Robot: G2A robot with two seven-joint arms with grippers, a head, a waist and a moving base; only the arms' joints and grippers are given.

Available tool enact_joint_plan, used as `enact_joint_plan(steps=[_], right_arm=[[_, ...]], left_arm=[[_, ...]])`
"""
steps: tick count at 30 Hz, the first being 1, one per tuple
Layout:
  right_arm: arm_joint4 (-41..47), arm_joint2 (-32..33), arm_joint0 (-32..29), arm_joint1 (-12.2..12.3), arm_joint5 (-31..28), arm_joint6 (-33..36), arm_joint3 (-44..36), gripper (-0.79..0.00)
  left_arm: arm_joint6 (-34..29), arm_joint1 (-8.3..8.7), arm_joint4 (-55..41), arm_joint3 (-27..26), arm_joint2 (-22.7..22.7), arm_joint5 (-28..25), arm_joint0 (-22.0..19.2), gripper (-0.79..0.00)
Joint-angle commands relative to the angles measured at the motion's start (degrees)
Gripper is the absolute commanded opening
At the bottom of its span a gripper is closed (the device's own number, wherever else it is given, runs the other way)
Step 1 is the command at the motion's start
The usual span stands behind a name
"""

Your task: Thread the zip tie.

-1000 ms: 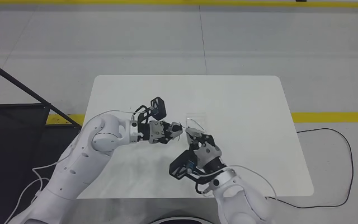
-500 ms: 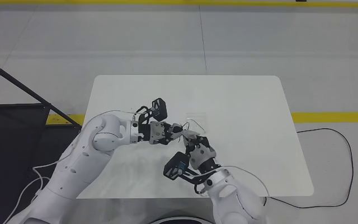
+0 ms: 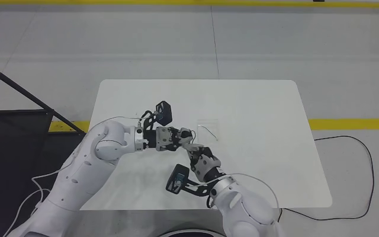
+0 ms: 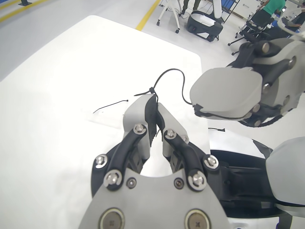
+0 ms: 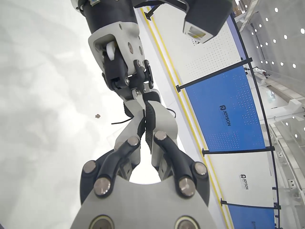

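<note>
Surface: white table [image 3: 260, 106], spare tie [image 4: 109, 107] | Room: grey floor [image 3: 118, 41], yellow line [image 3: 346, 124] | left gripper [image 4: 155, 103], right gripper [image 5: 145, 117]: both clenching zip tie [image 4: 171, 71]

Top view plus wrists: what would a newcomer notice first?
The left gripper and right gripper meet tip to tip over the middle of the white table. A black zip tie arcs in a loop between them, and the left pinches it just below its head. A second tie lies flat on the table beyond.

Glossy white arms [image 3: 98, 148], silver screws [image 4: 112, 178]
</note>
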Motion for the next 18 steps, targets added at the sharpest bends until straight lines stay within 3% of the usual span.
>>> enact_joint_plan(steps=[1,18], right_arm=[[0.0,-0.1,0.2,0.0,-0.8,0.1,0.0,-0.785],[0.5,1.1,-0.5,0.7,-6.1,-3.5,-1.3,-0.785]], left_arm=[[0.3,0.03,-0.2,0.0,-0.1,0.1,0.1,-0.785],[1.6,0.11,-1.7,0.3,-0.4,1.3,0.1,-0.785]])
